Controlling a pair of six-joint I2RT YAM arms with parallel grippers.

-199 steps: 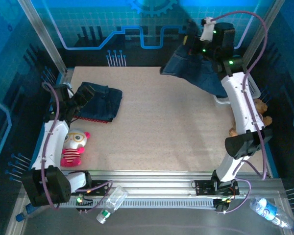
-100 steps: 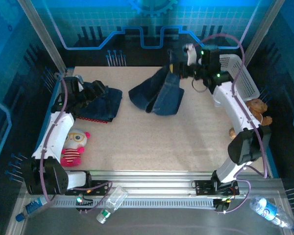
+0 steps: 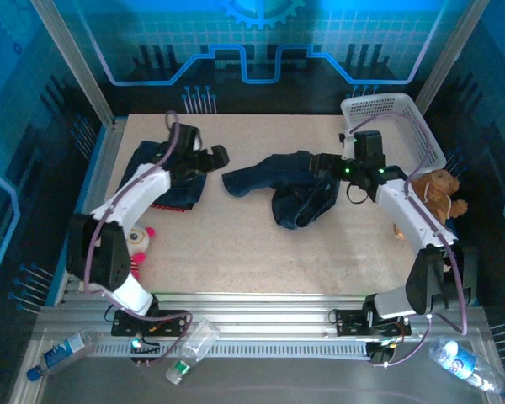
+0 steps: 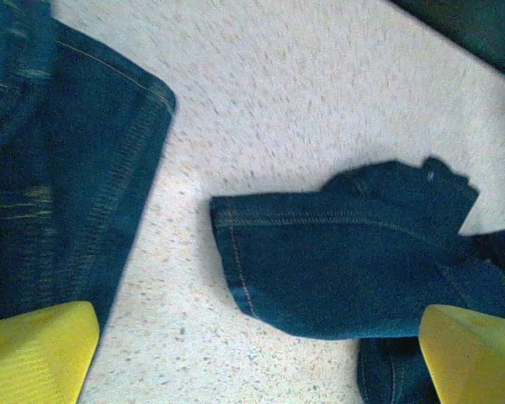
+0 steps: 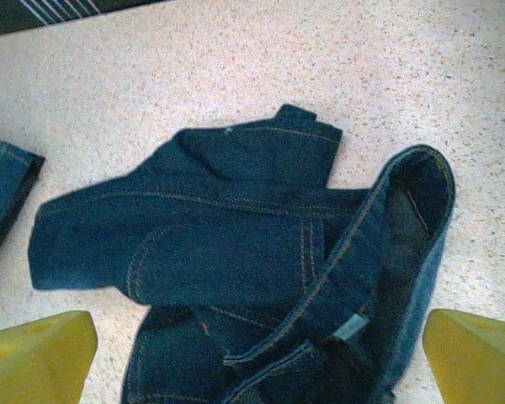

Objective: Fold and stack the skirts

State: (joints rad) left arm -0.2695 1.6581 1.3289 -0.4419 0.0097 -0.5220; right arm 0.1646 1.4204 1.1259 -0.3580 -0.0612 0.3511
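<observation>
On the speckled beige tabletop [image 3: 236, 244], the right gripper [image 3: 321, 164] is hanging released over a crumpled dark blue denim skirt [image 3: 290, 192]. The left gripper [image 3: 216, 156], also released, is hovering beside a folded denim skirt [image 3: 175, 175] hiding most of a red dotted skirt [image 3: 170, 206].

No writing or label here is legible.

denim skirt [image 3: 290, 189] dropped, right tool [image 3: 321, 166] opened

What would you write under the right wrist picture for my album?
Right gripper, jaws open, above a crumpled denim skirt on the speckled table.
</observation>
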